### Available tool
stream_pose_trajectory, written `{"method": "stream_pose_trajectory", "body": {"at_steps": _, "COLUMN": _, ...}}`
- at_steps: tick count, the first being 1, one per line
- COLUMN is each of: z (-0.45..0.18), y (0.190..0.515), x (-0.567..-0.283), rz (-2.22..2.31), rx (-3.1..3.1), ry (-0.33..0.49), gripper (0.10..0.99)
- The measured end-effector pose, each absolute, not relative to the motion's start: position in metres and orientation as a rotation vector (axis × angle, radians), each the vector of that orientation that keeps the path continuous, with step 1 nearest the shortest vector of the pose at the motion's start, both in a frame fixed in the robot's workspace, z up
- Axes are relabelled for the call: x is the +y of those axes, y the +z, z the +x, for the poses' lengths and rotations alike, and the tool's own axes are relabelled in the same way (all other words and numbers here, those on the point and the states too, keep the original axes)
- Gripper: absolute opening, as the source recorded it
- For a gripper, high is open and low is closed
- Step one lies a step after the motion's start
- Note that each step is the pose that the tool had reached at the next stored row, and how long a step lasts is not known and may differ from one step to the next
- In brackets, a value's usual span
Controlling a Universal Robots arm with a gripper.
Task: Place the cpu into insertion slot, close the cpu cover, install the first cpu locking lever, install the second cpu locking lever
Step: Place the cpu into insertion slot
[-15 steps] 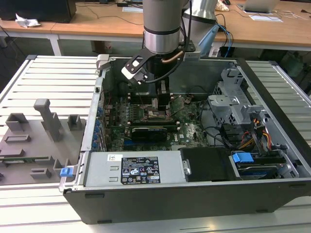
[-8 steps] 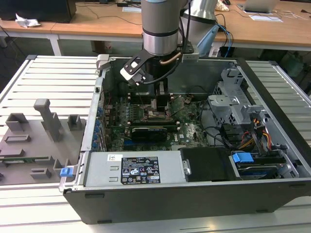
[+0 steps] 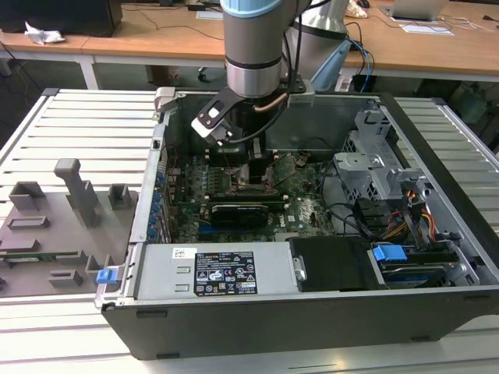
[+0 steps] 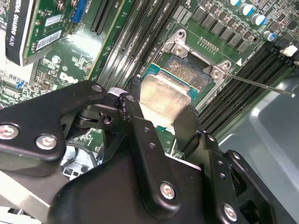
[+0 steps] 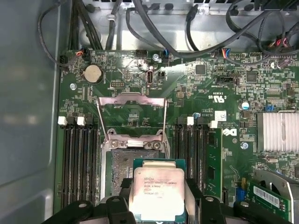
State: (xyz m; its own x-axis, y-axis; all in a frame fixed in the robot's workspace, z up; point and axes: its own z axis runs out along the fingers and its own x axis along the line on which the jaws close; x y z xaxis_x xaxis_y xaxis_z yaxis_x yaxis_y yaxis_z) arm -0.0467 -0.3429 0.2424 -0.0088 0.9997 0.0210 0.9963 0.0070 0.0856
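A grey desk (image 3: pixel 86 117) holds the open computer (image 3: pixel 312 304). The first wrist view shows the tool (image 5: pixel 158 187) pinching the cpu (image 5: pixel 158 198) by the insertion slot (image 5: pixel 120 163), cpu cover (image 5: pixel 132 100) up.

Silver cpu (image 5: pixel 158 191) sits over the dark insertion slot (image 5: pixel 120 164); grey cpu cover (image 5: pixel 131 99) stands open.

Count log.
- cpu (image 5: pixel 157 189): 1.
- insertion slot (image 5: pixel 122 163): 1.
- cpu cover (image 5: pixel 132 116): 1, standing at one edge of the slot.
- Bracket screws (image 5: pixel 111 145): 2, between the cover and the slot.
- White memory latches (image 5: pixel 61 120): 4, two on either side of the slot.
- Coin cell (image 5: pixel 94 73): 1, beyond the cover from the slot.
- Finned heatsink (image 5: pixel 278 131): 1, well apart from the slot.
- Claw (image 4: pixel 161 105): 1, with 2 fingers (image 4: pixel 191 130).
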Motion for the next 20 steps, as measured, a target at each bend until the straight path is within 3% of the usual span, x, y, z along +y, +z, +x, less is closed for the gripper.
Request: {"method": "stream_pose_trajectory", "body": {"at_steps": 20, "z": -0.047, "y": 0.224, "x": -0.33, "rz": 2.179, "rx": 2.197, "ry": 0.117, "gripper": 0.529}}
